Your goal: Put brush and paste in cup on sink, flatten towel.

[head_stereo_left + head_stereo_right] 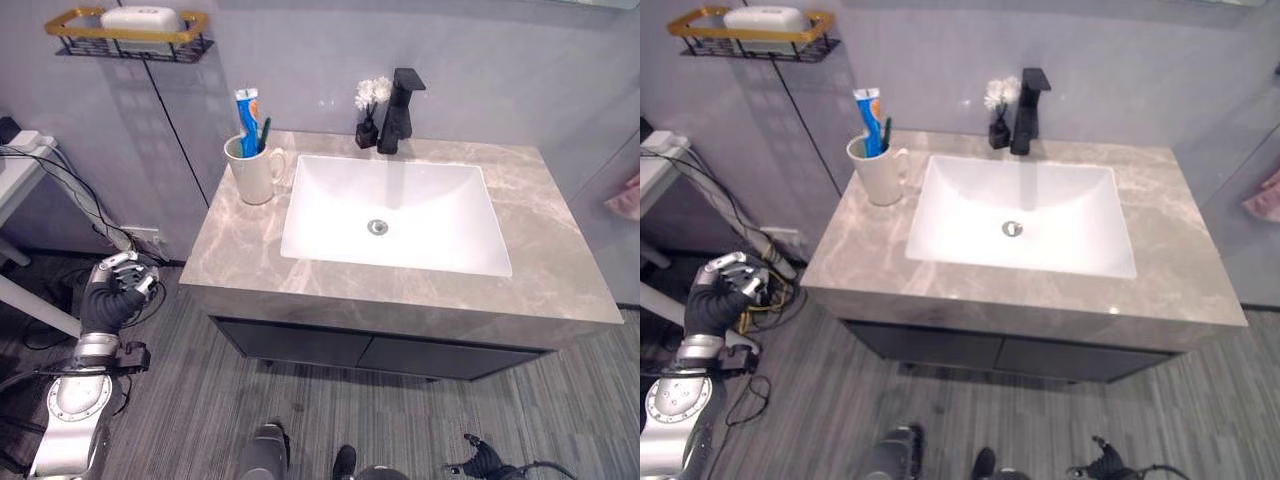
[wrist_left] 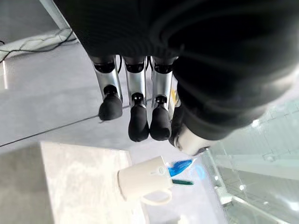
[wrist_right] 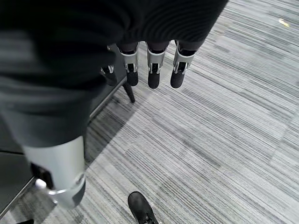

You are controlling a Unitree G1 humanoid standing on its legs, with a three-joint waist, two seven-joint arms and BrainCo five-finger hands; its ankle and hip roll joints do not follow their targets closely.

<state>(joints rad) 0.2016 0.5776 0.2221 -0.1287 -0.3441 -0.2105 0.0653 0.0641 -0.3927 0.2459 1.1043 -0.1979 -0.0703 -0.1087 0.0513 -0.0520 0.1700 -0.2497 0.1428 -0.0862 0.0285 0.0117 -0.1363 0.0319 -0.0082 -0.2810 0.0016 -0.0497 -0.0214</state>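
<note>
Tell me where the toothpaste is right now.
The toothpaste stands upright in the cup beside the toothbrush, on the counter's back left corner, left of the sink.

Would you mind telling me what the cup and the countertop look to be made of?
The cup looks like glazed ceramic: cream, smooth, thick-walled, with a moulded handle. The countertop appears to be polished stone or a marble-look surface: beige-grey with pale veins and a soft sheen.
</note>
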